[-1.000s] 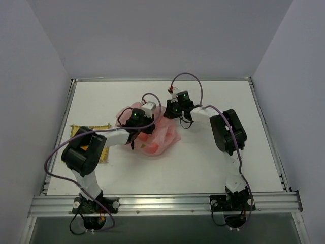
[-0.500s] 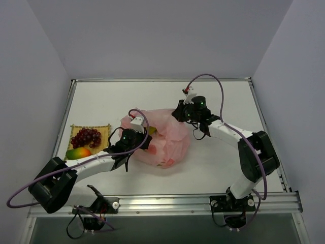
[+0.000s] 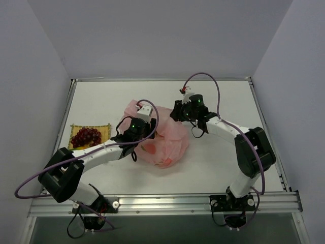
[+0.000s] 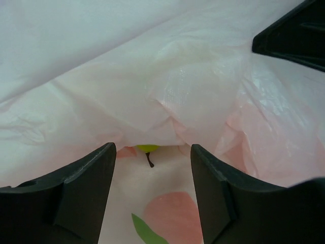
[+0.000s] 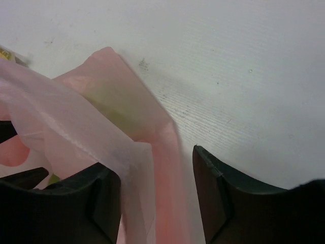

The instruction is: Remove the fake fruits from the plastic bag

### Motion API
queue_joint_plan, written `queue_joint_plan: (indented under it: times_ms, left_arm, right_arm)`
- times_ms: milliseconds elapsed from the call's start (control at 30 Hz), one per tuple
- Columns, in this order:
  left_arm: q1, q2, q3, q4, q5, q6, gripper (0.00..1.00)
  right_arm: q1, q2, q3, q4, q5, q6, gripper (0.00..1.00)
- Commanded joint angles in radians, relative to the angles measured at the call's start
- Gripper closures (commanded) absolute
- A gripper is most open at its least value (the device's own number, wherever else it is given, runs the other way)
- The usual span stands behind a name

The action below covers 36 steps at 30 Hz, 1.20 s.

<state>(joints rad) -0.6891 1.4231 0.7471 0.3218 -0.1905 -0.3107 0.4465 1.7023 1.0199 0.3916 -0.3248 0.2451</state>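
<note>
My left gripper (image 4: 151, 168) stands open over the bag (image 4: 193, 91), its fingers spread with nothing pinched between them. Through its wrist camera I see a fold of pink film just ahead of the fingertips. Under that fold a green fruit (image 4: 147, 148) peeps out with its dark stem, and nearer to me a peach fruit (image 4: 172, 216) with a green leaf is printed on the bag. From above, that gripper (image 3: 149, 133) sits on the bag's left side.

My right gripper (image 5: 152, 168) is also parted. The bag's edge (image 5: 76, 117) runs up between its fingers and lies against the left one, while the right finger stands clear of the film, so I call it open and not clamped. Bare table (image 5: 228, 61) shows beyond it. From above it (image 3: 175, 114) is at the far right corner of the bag (image 3: 170, 145), which is crumpled in the middle of the table (image 3: 228, 101) with red and peach shapes showing on it.

Well to the left, grapes (image 3: 86, 136) rest on a mat (image 3: 105, 129), apart from the bag.
</note>
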Motion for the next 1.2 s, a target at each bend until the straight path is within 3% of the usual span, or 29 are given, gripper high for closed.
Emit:
queue_joint_plan:
  times_ms: [0, 67, 100, 200, 233, 300, 367, 467, 500, 533, 633, 733, 833, 967, 1167]
  left_arm:
    - [0.002, 0.002, 0.043, -0.035, -0.058, 0.042, 0.42]
    - [0.002, -0.018, 0.011, -0.004, -0.047, 0.022, 0.42]
    - [0.002, -0.024, 0.005, 0.002, -0.047, 0.016, 0.42]
    - [0.002, -0.029, 0.000, 0.006, -0.029, -0.002, 0.43]
    - [0.002, -0.026, 0.001, 0.006, -0.026, -0.004, 0.44]
    - [0.003, -0.027, 0.001, 0.011, -0.032, -0.014, 0.47]
    - [0.005, -0.035, -0.003, 0.020, -0.040, -0.024, 0.48]
    - [0.005, -0.067, -0.018, 0.037, -0.041, -0.037, 0.56]
    - [0.005, -0.087, -0.025, 0.043, -0.050, -0.045, 0.59]
    - [0.005, -0.096, -0.044, 0.055, -0.052, -0.053, 0.68]
    - [0.007, -0.131, -0.080, 0.056, -0.047, -0.083, 0.79]
    - [0.007, -0.168, -0.115, 0.046, -0.061, -0.113, 0.83]
    - [0.011, -0.200, -0.166, 0.054, -0.067, -0.145, 0.87]
    - [0.014, -0.233, -0.209, 0.063, -0.035, -0.166, 0.88]
    - [0.014, -0.259, -0.218, 0.045, -0.038, -0.162, 0.88]
  right_arm:
    - [0.006, -0.068, 0.031, -0.054, 0.015, -0.035, 0.48]
    - [0.006, -0.140, 0.028, -0.069, 0.000, -0.027, 0.34]
    - [0.008, -0.165, 0.037, -0.097, -0.002, -0.020, 0.23]
    - [0.050, -0.263, 0.058, -0.186, 0.077, -0.020, 0.13]
    - [0.075, -0.288, 0.072, -0.209, 0.126, -0.029, 0.13]
    - [0.165, -0.368, 0.072, -0.249, 0.258, -0.053, 0.22]
    - [0.228, -0.424, 0.057, -0.252, 0.286, -0.058, 0.33]
    - [0.238, -0.454, 0.005, -0.219, 0.358, -0.079, 0.44]
    - [0.203, -0.448, -0.006, -0.200, 0.380, -0.081, 0.44]
    - [0.160, -0.411, -0.012, -0.182, 0.324, -0.069, 0.42]
    - [-0.006, -0.318, 0.017, -0.139, 0.214, 0.011, 0.36]
    - [-0.069, -0.177, 0.086, -0.125, 0.233, 0.029, 0.34]
    - [-0.057, -0.023, 0.183, -0.201, 0.150, 0.013, 0.38]
    - [-0.023, 0.138, 0.148, -0.139, 0.078, 0.046, 0.46]
    - [0.087, 0.214, 0.120, -0.108, -0.003, 0.043, 0.32]
